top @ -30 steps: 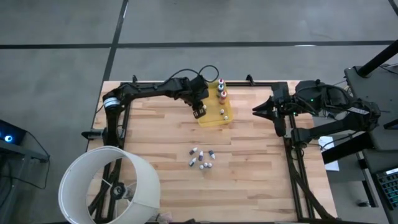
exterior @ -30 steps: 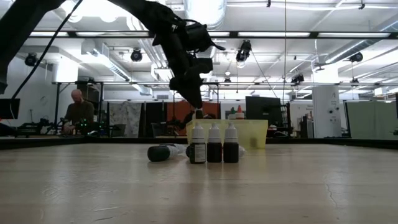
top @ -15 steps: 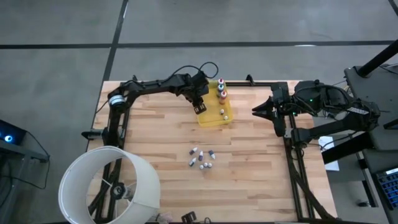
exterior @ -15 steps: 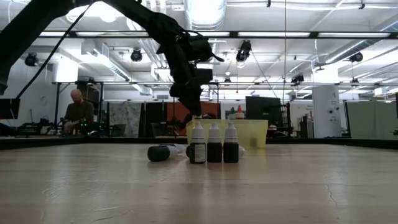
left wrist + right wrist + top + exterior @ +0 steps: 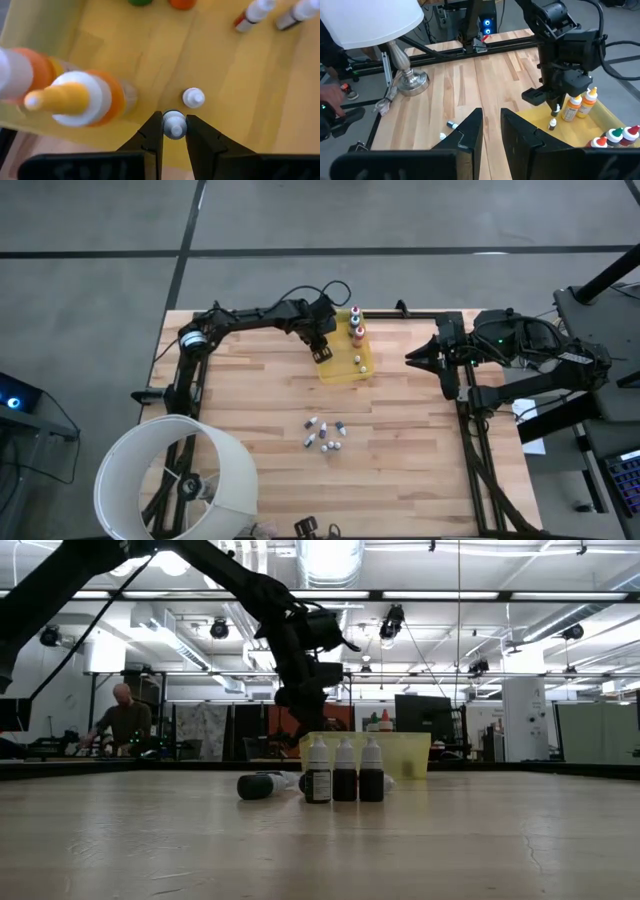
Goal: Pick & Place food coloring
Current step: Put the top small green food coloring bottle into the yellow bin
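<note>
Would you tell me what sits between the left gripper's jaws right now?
A small white-capped bottle, clamped over the yellow tray; the left wrist view shows it.

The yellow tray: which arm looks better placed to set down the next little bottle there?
Left. Its gripper already holds a white-capped bottle over the yellow tray; the right arm waits at the table edge.

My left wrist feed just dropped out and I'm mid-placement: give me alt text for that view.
The left gripper is shut on a small white-capped food coloring bottle over the yellow tray. Another white-capped bottle stands in the tray just beyond it, and taller orange-capped bottles stand close beside.
</note>
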Motion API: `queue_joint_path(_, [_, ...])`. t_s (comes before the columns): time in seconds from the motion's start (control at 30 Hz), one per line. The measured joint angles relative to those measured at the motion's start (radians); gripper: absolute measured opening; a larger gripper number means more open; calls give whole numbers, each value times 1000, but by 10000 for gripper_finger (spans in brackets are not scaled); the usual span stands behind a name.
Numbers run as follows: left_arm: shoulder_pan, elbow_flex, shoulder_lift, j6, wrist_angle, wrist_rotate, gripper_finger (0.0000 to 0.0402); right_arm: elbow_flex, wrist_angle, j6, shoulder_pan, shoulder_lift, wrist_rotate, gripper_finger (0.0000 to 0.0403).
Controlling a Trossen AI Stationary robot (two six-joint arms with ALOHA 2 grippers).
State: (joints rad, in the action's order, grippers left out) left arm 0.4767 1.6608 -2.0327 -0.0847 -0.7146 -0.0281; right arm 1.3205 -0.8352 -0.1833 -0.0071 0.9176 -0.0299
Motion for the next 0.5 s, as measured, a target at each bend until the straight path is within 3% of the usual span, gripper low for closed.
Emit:
queue_joint_path(0.23, [2,0,0,-73,4,-15,44,0,1,0,0,0,0,59])
queue_joint_path(0.33, [2,10,0,25,-32,64,44,0,1,0,0,0,0,59])
queue_joint_path(0.5, [-2,43,0,121,-74,75,44,-1,1,-1,0,0,0,59])
